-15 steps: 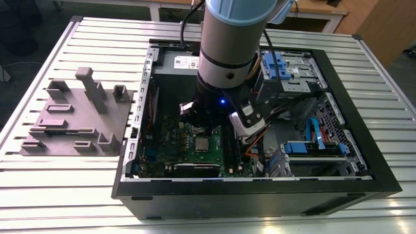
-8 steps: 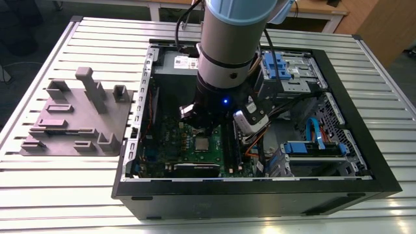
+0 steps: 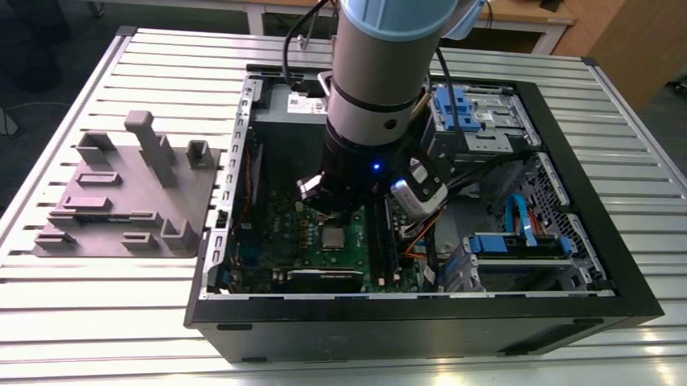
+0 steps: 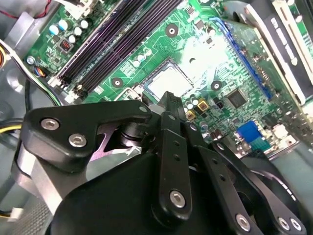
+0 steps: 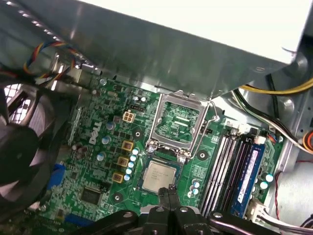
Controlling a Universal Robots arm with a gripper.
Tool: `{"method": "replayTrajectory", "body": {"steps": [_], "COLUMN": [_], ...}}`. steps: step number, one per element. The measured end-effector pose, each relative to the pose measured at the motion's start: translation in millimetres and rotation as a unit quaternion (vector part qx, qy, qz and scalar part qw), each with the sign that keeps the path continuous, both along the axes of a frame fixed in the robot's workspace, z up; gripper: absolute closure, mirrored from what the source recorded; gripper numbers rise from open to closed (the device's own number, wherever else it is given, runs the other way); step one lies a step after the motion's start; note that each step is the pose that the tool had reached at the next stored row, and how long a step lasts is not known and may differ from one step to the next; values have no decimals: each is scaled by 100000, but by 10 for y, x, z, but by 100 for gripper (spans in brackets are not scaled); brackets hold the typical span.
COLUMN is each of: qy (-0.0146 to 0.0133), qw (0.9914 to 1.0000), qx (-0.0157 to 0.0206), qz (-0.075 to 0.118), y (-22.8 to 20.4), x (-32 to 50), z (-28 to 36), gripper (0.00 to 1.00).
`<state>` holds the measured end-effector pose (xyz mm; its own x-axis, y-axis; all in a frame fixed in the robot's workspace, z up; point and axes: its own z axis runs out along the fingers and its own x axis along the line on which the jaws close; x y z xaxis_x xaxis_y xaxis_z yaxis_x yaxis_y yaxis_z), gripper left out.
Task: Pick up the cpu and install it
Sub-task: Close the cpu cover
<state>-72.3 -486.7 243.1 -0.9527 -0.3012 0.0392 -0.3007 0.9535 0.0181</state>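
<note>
The cpu (image 5: 158, 177) is a small silvery square chip lying flat in its socket on the green motherboard (image 5: 98, 161); it also shows in the exterior view (image 3: 334, 236) and the second wrist view (image 4: 169, 82). The socket's shiny metal frame (image 5: 178, 125) stands swung open beside it. My gripper (image 5: 169, 190) hangs just above the chip's edge, its black fingers (image 4: 169, 105) pressed together with nothing between them. In the exterior view the gripper (image 3: 328, 211) is mostly hidden under the arm's wrist, inside the open computer case (image 3: 601, 265).
A grey moulded tray (image 3: 129, 193) lies on the slatted table at the exterior view's left. Inside the case are a grey metal box (image 5: 161, 44) near the socket, memory slots (image 5: 222, 166), a black fan (image 5: 19, 152), loose cables (image 5: 264, 88) and blue drive brackets (image 3: 516, 241).
</note>
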Motion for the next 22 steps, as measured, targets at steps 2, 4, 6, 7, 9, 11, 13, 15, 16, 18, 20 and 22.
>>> {"method": "replayTrajectory", "body": {"steps": [2, 4, 6, 7, 9, 11, 13, 15, 16, 18, 20, 22], "qy": [0, 0, -2, -2, -1, -1, 0, -1, 0, -1, 0, -1], "qw": [99997, 99988, 99974, 99965, 99941, 99911, 99872, 99829, 99806, 99754, 99700, 99641], "qx": [-1, -1, 0, 1, 0, 2, 0, -1, -1, 0, 2, 1], "qz": [803, 1552, 2285, 2663, 3424, 4218, 5061, 5846, 6229, 7004, 7744, 8468], "y": [0, 0, 0, 0, 0, 0, 0, 0, 0, 0, 0, 0], "x": [7, 16, 25, 29, 37, 44, 53, 60, 64, 70, 76, 82], "z": [0, 0, 0, 0, 0, 0, 0, 0, 0, 0, 0, 0], "gripper": [90, 90, 90, 90, 90, 90, 90, 90, 90, 90, 90, 90]}}
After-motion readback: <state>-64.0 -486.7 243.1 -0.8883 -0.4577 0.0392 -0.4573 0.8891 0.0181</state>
